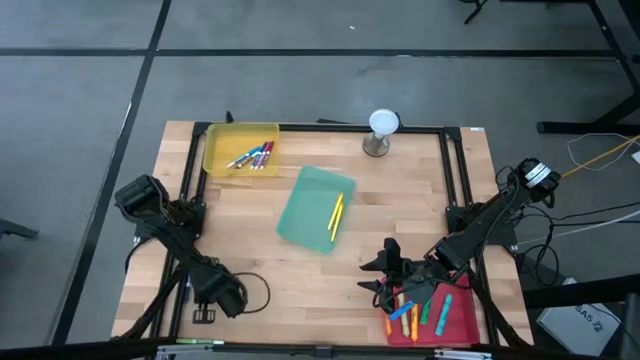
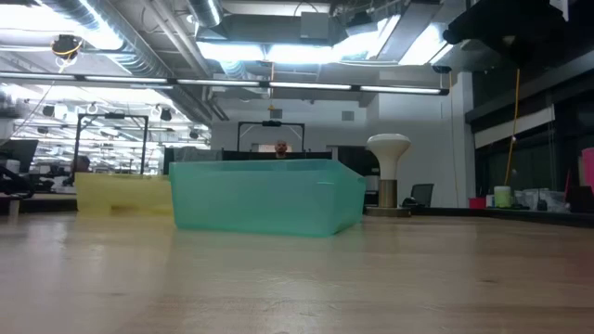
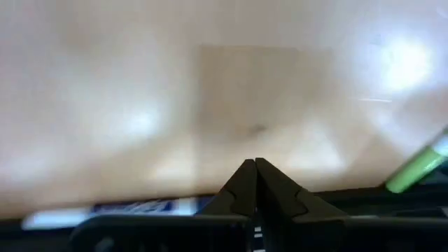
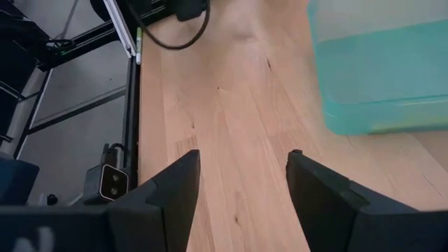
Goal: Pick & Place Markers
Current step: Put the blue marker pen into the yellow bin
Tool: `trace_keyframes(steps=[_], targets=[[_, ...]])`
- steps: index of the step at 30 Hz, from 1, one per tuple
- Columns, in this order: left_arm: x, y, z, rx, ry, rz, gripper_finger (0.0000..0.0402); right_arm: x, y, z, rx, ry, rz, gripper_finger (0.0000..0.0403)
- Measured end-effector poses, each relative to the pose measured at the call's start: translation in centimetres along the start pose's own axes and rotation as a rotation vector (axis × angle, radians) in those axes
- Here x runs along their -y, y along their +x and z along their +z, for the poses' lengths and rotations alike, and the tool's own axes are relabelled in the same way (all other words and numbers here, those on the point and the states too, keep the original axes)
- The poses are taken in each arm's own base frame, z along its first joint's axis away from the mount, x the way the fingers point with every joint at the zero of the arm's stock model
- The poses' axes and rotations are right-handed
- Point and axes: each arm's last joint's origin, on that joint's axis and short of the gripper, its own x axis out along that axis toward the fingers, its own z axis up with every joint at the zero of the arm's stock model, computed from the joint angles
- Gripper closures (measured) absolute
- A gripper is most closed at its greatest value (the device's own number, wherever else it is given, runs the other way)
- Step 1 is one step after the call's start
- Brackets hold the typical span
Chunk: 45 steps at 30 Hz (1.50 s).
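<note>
In the low view, the green tray (image 2: 267,197) hides part of the yellow tray (image 2: 122,195) behind it, and both trays' walls hide whatever lies inside. In the right wrist view the green tray (image 4: 381,66) is cut off by the edge. The left wrist view shows blurred wood, with a blue-and-white object along the bottom and a green stick (image 3: 418,168) cut off at the edge.

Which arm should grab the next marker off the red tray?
Right, I'd say. The right gripper sits open at the edge of the red tray, close to the loose markers. The left gripper is shut and parked at the table's opposite front corner.
</note>
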Motion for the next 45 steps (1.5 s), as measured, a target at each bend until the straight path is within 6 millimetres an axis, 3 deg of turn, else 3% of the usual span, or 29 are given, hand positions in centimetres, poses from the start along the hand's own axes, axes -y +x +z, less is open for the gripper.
trace_keyframes(steps=[7, 21, 29, 45], targets=[[-0.1, -2.3, -0.5, 0.056, -0.060, 0.093, 0.0400, 0.1, 0.1, 0.1, 0.003, 0.001, -0.005, 0.0194], [0.6, -0.1, -2.5, -0.082, 0.007, 0.031, 0.0400, 0.1, 0.2, 0.4, 0.020, 0.020, 0.005, 0.0194], [2.9, 0.7, -3.2, -0.065, 0.075, -0.099, 0.0400, 0.1, 0.2, 0.4, 0.019, 0.016, 0.003, 0.0194], [3.3, 2.3, -4.5, -0.004, 0.076, -0.054, 0.0400, 0.1, 0.3, 0.6, 0.027, -0.022, 0.003, 0.0194]])
